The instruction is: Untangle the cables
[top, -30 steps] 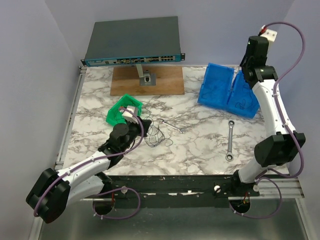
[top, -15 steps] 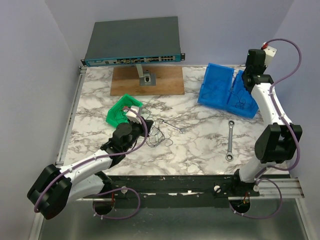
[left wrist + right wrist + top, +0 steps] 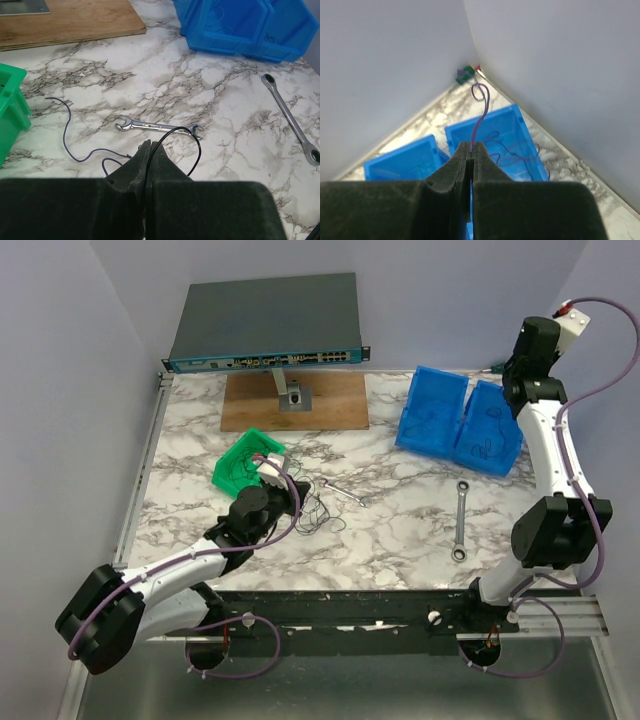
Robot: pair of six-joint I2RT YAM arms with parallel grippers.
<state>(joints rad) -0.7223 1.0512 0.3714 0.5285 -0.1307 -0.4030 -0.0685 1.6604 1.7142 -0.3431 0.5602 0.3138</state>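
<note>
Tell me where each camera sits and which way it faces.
Top: fixed above and behind, looking down on the table; left arm and right arm show.
Left wrist: low, facing forward past the left gripper, shut on a dark wire, toward a wrench.
Right wrist: high, looking down past the right gripper, shut on a purple wire.
Shared: blue bins in all three.

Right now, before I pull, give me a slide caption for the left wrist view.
Left jaws shut on a dark cable looping in front of a silver wrench.
</note>
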